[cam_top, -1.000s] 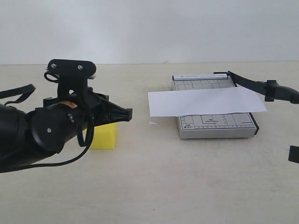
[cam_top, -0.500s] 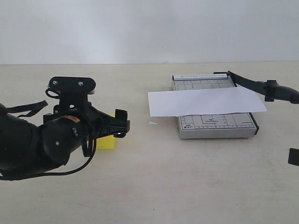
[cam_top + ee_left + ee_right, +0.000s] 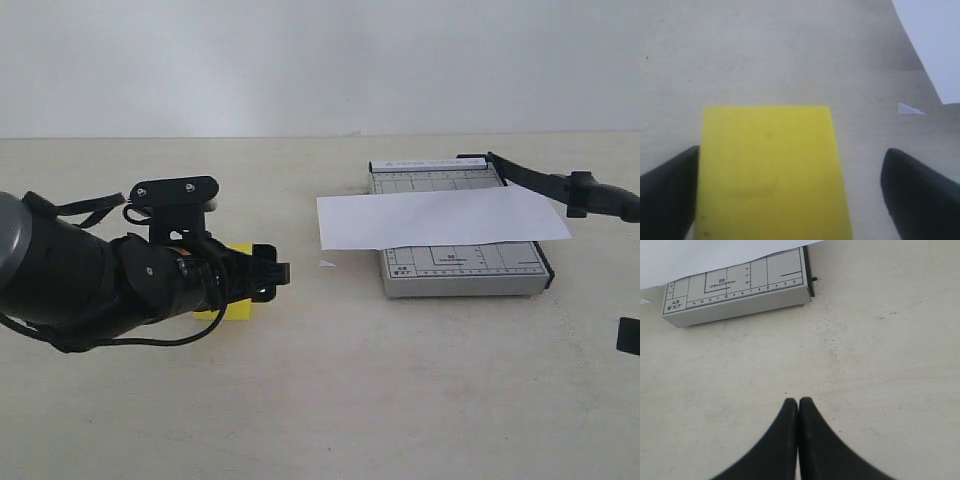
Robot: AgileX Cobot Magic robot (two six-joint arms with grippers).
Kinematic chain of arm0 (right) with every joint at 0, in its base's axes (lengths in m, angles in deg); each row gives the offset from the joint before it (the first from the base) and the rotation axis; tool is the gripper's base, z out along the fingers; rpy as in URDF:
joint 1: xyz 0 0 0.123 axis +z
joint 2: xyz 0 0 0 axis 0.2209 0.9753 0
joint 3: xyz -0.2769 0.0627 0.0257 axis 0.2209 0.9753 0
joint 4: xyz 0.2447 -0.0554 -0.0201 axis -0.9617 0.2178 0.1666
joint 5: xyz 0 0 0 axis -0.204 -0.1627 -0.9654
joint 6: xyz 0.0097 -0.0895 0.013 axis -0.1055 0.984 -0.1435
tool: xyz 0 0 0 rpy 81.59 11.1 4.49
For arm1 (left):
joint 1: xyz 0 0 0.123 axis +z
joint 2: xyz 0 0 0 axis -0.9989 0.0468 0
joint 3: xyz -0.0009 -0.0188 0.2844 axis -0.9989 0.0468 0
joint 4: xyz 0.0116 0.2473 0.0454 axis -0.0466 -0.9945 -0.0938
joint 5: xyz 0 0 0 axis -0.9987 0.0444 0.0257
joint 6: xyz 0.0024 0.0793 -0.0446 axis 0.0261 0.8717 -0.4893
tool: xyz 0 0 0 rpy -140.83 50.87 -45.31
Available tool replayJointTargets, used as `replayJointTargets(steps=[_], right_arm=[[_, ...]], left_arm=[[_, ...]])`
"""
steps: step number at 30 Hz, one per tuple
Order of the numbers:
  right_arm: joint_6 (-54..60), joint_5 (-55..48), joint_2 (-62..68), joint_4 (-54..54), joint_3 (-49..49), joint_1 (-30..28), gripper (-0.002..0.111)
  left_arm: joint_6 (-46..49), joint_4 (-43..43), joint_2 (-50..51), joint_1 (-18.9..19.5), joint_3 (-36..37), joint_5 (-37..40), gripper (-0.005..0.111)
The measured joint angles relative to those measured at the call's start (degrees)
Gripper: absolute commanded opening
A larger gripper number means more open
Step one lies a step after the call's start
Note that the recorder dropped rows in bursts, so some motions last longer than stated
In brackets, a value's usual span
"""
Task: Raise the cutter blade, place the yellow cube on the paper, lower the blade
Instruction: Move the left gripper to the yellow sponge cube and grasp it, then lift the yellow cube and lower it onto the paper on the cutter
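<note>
1. Right now the left claw stands wide open and holds nothing. The yellow cube sits on the bench between its jaws, with one finger just beside a cube face and the other well apart.
2. Read the exterior view as a clock face, with 12 toward the wall. The cube lies at 9 o'clock of the grey trimmer base, well apart from it, and the left arm is much the nearer one.
3. The paper lies across that base, its long axis running 9 to 3. Its 9 o'clock end overhangs toward the cube.
4. The cutter blade reaches from the base's far corner out past its 3 o'clock edge and looks lifted clear of the sheet.
5. The right claw is pressed together and empty, over bare bench off the base's 4 o'clock corner.
6. My judgement is that the grasp comes next, then a carry toward 3 o'clock. The cube sits off-centre between the jaws, so closing may nudge it sideways.
</note>
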Motion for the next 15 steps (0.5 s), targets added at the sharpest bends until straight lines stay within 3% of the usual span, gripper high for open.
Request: replayJointTargets(steps=[5, 15], right_arm=[[0.00, 0.00, 0.00, -0.04, 0.00, 0.00, 0.000], [0.00, 0.00, 0.00, -0.04, 0.00, 0.00, 0.000]], left_arm=[[3.01, 0.27, 0.00, 0.87, -0.40, 0.49, 0.006], [9.75, 0.27, -5.07, 1.01, -0.50, 2.39, 0.004]])
